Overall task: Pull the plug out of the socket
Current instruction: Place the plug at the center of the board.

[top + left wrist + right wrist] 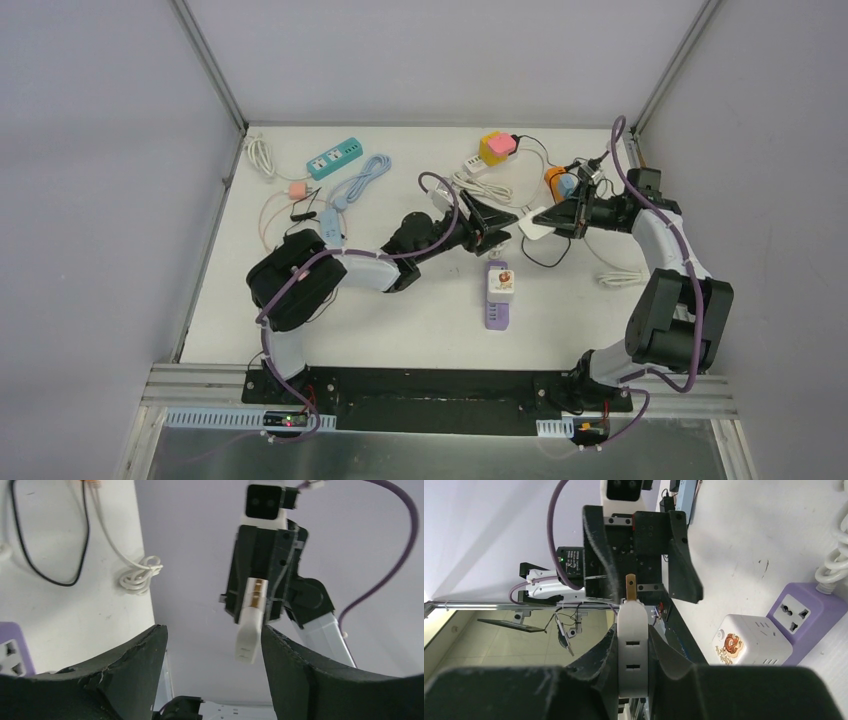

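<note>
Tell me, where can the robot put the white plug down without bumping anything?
The white plug fits best on the bare table near the front, between the purple power strip and the table's near edge. Another free patch sits at the back, between the teal power strip and the yellow cube. The back right is crowded with cables.

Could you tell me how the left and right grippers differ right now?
The left gripper is open and empty; the right gripper is shut on the white plug. The left points rightward, the right leftward. Both hover above the table, facing each other.
</note>
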Available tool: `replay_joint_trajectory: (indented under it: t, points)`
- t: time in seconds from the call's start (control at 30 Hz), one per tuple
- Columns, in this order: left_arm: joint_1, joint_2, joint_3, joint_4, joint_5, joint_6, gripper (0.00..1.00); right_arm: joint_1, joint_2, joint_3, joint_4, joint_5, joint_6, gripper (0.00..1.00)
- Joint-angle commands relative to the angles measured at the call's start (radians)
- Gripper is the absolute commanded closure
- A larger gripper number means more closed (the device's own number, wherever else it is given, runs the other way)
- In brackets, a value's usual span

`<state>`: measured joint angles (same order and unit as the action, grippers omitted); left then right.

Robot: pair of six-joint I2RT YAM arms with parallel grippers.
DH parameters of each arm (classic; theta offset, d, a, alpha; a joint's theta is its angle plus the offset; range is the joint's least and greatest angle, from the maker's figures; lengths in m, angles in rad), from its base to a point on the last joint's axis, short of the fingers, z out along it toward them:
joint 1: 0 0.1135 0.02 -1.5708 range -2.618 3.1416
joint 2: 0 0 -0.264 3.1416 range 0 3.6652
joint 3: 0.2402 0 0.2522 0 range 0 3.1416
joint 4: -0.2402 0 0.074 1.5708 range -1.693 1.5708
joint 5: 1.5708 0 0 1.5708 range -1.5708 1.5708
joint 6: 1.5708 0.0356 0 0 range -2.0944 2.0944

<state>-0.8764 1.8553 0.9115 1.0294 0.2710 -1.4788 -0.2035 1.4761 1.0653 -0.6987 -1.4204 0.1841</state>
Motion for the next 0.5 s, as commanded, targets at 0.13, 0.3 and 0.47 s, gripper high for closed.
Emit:
replay_joint_trajectory:
  t: [0.13,0.3,0.47]
  points:
    - [-0.037,-0.031,-0.002,0.195,-0.098,-0.009,0.32,0.03,-0.007,0.023,-0.045,-0.033,-0.059,1.0]
    - [-0.062,-0.01,0.029,0.222,-0.083,-0.009,0.38,0.048,-0.008,0.007,0.01,-0.025,0.004,1.0]
    - [-0.075,-0.001,0.044,0.235,-0.082,0.007,0.53,0.064,-0.014,0.005,0.023,-0.028,0.024,1.0]
